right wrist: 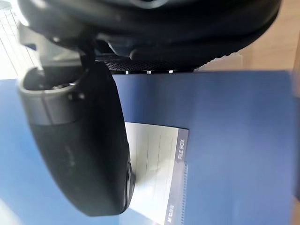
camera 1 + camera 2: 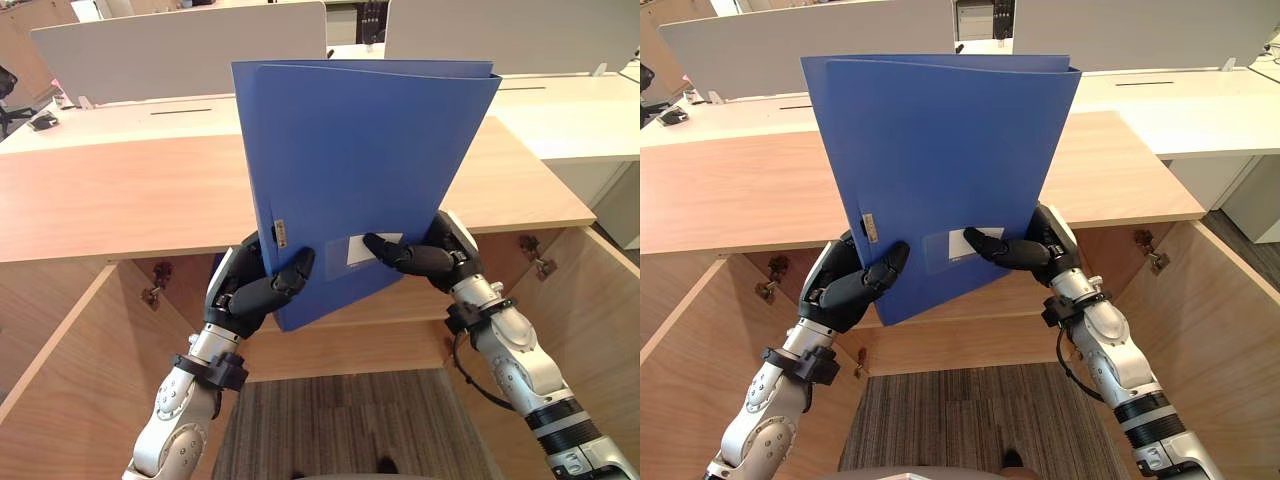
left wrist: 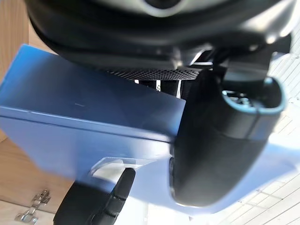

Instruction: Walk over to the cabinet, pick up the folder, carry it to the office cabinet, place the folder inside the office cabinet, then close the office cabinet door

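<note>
You have the folder (image 2: 360, 170) up and carried to the open office cabinet (image 2: 120, 200). It is not inside yet, and the door (image 2: 600, 330) is not shut. Your left hand (image 2: 250, 290) is opening and your right hand (image 2: 430, 258) closing at its bottom corners, holding it above the cabinet's front edge. It is blue, flat and upright, tipped a little, with a white label (image 2: 358, 252).

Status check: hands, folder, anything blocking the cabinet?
Holding blue folder upright, left hand opening, right hand closing on it. Open cabinet just ahead. No obstacle seen.
</note>
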{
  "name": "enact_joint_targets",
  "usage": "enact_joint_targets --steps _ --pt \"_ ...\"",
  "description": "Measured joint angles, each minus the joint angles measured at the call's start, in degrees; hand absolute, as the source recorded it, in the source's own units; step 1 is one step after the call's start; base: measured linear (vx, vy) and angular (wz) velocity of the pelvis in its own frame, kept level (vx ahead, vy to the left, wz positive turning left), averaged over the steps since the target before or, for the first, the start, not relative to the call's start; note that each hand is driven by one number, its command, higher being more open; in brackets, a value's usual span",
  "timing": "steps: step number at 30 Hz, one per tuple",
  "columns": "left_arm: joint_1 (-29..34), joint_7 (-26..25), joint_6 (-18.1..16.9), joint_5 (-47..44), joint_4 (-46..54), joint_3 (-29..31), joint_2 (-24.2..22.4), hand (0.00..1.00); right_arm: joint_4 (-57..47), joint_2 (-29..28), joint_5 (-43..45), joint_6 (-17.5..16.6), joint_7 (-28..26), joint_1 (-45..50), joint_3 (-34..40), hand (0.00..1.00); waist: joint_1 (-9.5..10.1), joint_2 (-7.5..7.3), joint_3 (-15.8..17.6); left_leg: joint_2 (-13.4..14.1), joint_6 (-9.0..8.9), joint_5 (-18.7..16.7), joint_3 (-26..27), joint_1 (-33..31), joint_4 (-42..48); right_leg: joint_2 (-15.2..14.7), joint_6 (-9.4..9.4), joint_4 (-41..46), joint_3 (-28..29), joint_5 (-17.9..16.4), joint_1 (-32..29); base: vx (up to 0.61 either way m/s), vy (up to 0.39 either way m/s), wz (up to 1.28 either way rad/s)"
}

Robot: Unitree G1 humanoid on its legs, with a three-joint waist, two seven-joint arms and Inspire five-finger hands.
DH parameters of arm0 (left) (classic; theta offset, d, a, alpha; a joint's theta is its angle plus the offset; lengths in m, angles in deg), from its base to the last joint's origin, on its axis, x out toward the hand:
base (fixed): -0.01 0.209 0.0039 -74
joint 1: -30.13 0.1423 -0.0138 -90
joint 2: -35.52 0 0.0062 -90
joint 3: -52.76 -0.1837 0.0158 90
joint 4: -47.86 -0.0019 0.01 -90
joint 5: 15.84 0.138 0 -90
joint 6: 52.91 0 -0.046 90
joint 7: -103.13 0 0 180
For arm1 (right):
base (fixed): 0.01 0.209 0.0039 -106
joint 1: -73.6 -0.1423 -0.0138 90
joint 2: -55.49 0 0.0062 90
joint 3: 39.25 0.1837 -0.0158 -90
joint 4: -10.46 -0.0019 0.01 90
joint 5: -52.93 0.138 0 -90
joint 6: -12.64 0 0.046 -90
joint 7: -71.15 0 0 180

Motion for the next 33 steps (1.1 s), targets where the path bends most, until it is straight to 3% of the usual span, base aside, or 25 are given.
enact_joint_targets --steps 7,12,16,20,24,31,33 --pt "1.2 -1.0 -2.9 11.4 2.7 7.0 -9.1 1.00 -4.1 -10.9 -5.6 0.9 1.6 2.8 4.2 0.00 0.51 -2.30 -1.0 0.0 -0.01 0.1 -0.9 -0.4 0.0 -0.1 -0.28 -0.1 -0.9 -0.2 0.0 -0.01 -0.017 0.06" --pt "7.0 -6.7 -5.2 14.9 4.6 17.6 -19.6 1.00 -15.9 -18.2 -6.8 0.6 3.5 6.1 7.5 0.00 0.91 -2.35 -1.0 0.0 -0.14 0.1 -1.8 -0.8 0.0 -0.2 -0.44 0.0 -1.7 -0.7 0.0 0.00 -0.023 0.08" --pt "11.3 -12.4 -6.3 15.7 1.2 25.6 -23.8 1.00 -20.1 -20.5 -7.0 -1.3 3.5 7.1 10.6 0.00 1.56 -2.47 -1.0 0.0 -0.17 0.0 -3.2 -0.8 -0.1 -0.3 -0.40 0.0 -3.1 -1.3 0.7 0.01 -0.026 0.18" --pt "13.8 -16.0 -6.1 16.7 -6.1 28.7 -24.8 1.00 -20.0 -21.0 -8.0 -1.7 3.7 7.9 10.8 0.00 1.83 -2.85 -1.2 -0.1 -0.19 0.0 -4.1 -1.2 -0.1 -0.4 -0.39 0.0 -4.1 -1.7 0.9 0.00 -0.026 0.13" --pt "14.9 -14.3 -5.2 20.0 -15.2 26.5 -24.1 1.00 -19.2 -20.3 -12.1 -1.7 4.0 8.0 8.1 0.00 1.78 -3.15 -1.0 -0.2 -0.21 0.0 -4.4 -1.5 -0.1 -0.6 -0.31 0.0 -4.5 -1.8 0.8 -0.01 -0.011 0.05" --pt "11.7 -13.3 -0.7 31.2 -41.3 21.0 -21.2 1.00 -12.8 -14.0 -22.9 -1.6 3.6 7.8 -5.7 0.00 1.47 -4.32 -0.2 -0.1 -0.25 0.1 -4.2 -3.5 0.2 -0.5 -0.32 0.5 -4.4 -1.8 -1.7 0.00 0.000 0.00" --pt "8.6 -13.4 -0.2 34.7 -48.9 18.4 -18.8 1.00 -6.7 -12.0 -29.5 -1.0 3.7 5.4 -11.2 0.00 1.57 -4.51 4.2 0.1 -0.66 -1.5 -4.1 -7.8 5.1 -0.9 -0.51 2.6 -4.0 -1.9 -4.7 -0.05 0.002 0.01"
